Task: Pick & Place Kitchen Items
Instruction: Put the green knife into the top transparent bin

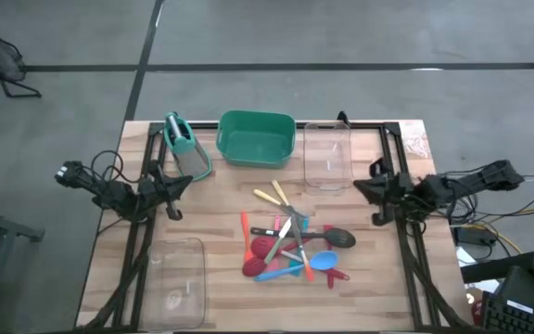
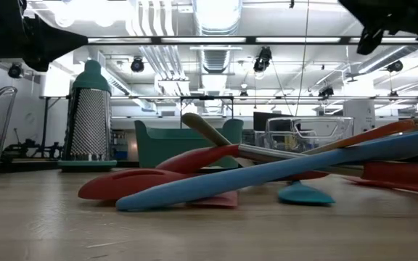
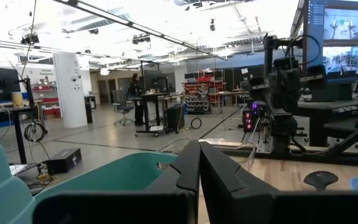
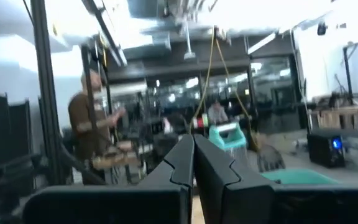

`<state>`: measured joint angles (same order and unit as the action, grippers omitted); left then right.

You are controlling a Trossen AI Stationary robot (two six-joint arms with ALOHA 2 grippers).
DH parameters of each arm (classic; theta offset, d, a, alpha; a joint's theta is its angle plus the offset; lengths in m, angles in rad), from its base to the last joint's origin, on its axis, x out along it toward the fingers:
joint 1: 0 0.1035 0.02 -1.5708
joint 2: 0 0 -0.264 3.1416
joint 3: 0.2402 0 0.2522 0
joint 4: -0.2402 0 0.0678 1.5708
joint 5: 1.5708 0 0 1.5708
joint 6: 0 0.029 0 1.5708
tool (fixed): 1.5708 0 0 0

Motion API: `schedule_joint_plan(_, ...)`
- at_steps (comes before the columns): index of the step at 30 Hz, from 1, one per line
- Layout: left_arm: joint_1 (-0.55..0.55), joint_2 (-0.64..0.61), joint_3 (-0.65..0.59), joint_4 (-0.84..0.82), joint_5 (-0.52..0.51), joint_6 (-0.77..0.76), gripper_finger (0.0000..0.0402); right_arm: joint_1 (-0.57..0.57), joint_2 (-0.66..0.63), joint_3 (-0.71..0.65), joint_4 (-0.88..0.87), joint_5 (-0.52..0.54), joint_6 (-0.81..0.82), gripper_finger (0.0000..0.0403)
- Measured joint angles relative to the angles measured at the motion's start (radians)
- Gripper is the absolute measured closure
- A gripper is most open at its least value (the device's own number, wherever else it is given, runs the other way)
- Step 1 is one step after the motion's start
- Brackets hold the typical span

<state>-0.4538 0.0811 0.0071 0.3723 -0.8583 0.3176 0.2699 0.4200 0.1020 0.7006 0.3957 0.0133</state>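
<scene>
A: so where's everything sitting rn?

B: the utensils (image 1: 293, 246) are heaped together mid-table, between the two arms and nearer the front edge than either. Left gripper (image 1: 185, 182) is parked at its side with fingers pinched together, holding nothing.

A: and the other one?

B: right gripper (image 1: 360, 186) same deal, fingers together, empty. Green tub (image 1: 256, 137) sits between them at the back.

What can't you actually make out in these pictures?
- High view: the pile of utensils overlaps, so the exact count and the lower pieces are hidden.
- Low view: both arms cut off by the top edge; the blue spatula hides tools behind it.
- Right wrist view: blurred; the person lacks detail.
</scene>
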Motion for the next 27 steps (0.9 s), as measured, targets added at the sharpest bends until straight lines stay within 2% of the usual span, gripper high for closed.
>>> schedule_joint_plan(5, 0.0, 0.0, 0.0, 0.0, 0.0, 0.0, 0.039, -0.01, 0.259, 0.105, 0.043, -0.019, 0.004, 0.0394)
schedule_joint_plan(11, 0.0, 0.0, 0.0, 0.0, 0.0, 0.0, 0.039, -0.009, 0.564, 0.33, -0.008, -0.202, -0.012, 0.0394)
schedule_joint_plan(17, 0.0, 0.0, 0.0, 0.0, 0.0, 0.0, 0.039, -0.021, 0.796, 0.608, -0.374, -0.259, -0.029, 0.0394)
schedule_joint_plan(20, 0.0, 0.0, 0.0, 0.0, 0.0, 0.0, 0.039, -0.031, 0.902, 0.734, -0.514, -0.351, -0.02, 0.0389)
schedule_joint_plan(24, 0.0, 0.0, 0.0, 0.0, 0.0, 0.0, 0.039, -0.032, 1.033, 0.893, -0.677, -0.448, -0.033, 0.0357)
schedule_joint_plan(27, 0.0, 0.0, 0.0, 0.0, 0.0, 0.0, 0.039, -0.034, 1.129, 1.004, -0.829, -0.452, -0.051, 0.0319)
